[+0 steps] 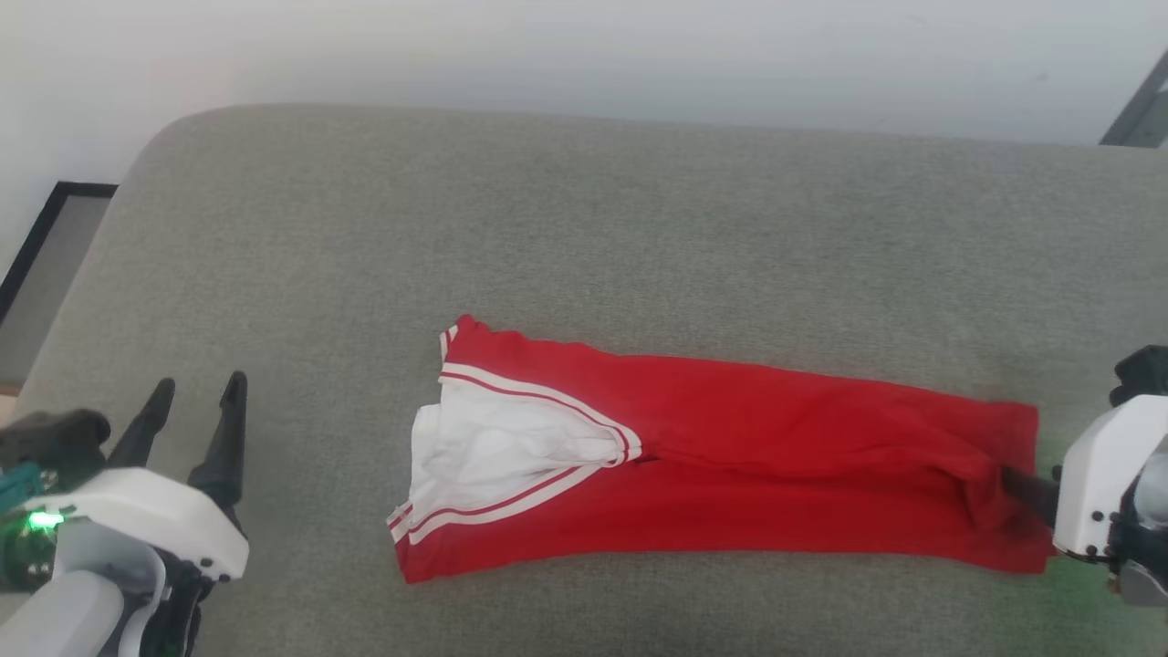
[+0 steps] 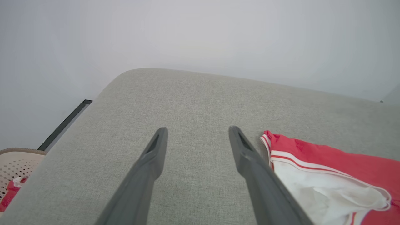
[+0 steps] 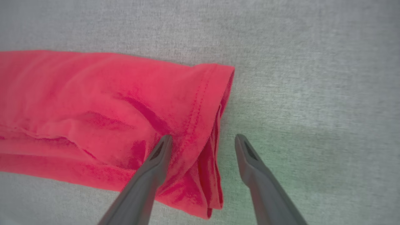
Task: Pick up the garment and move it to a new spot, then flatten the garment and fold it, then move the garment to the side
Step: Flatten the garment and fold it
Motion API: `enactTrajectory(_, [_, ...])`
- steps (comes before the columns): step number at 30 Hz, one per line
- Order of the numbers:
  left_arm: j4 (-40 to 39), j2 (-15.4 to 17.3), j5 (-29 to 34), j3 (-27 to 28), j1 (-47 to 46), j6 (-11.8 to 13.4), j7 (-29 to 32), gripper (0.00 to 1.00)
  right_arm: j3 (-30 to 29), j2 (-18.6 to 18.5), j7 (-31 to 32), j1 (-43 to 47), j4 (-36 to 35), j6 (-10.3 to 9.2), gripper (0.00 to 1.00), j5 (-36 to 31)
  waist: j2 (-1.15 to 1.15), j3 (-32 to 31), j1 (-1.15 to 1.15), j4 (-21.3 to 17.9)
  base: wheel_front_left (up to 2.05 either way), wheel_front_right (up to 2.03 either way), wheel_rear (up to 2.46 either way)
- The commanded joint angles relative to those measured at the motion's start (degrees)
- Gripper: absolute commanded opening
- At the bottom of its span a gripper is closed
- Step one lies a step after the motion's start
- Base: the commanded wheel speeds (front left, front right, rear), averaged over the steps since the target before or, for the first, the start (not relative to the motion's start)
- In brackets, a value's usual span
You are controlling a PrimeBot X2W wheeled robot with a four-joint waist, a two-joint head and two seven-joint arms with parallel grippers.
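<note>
The garment lies on the grey cushion as a long red strip, folded lengthwise. Its white panel and striped trim are at the left end, and its plain red hem is at the right end. No lettering shows. My left gripper is open above bare cushion, well left of the garment, with nothing between its fingers. My right gripper is open at the hem. One finger is over the red cloth and the other is over the cushion beside it. In the head view one dark finger reaches the hem.
The grey cushion runs wide, with bare fabric behind and in front of the garment. A white wall stands behind it. A dark-framed floor strip lies past the left edge. A beige perforated basket holding something red sits low on the left.
</note>
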Motion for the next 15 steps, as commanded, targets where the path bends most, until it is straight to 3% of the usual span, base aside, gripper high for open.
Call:
enactTrajectory(1, [1.34,-0.85,-0.42,1.07,1.25,-0.8,-1.56,1.0,0.68,0.43,0.18,-1.35,2.24,0.0,1.0,0.57,0.0,0.29,0.0,0.62,0.0,0.0,0.0])
enactTrajectory(8, [4.25,-3.66,1.37,3.82,2.62,-2.85,-3.55,1.0,3.28,0.69,-0.21,-3.81,9.0,0.01,1.0,2.25,0.0,0.96,0.0,1.91,0.0,0.0,0.0])
enactTrajectory(9, [4.57,-4.37,1.62,4.41,2.89,-3.38,-3.63,1.0,4.31,0.66,0.03,-4.0,9.79,0.01,0.43,2.83,0.0,1.06,0.0,2.12,0.0,0.0,0.0])
enactTrajectory(10, [5.01,-5.05,1.95,5.04,3.15,-3.84,-3.71,1.0,5.36,0.79,0.08,-4.24,10.09,0.01,0.0,3.79,0.0,1.12,0.0,2.28,0.0,0.0,0.0])
enactTrajectory(15, [6.26,-8.27,5.06,10.07,4.8,-6.07,-3.74,1.0,6.9,-0.38,-1.07,-5.35,10.94,0.01,0.0,7.33,0.0,1.45,0.0,2.65,0.0,0.0,0.0])
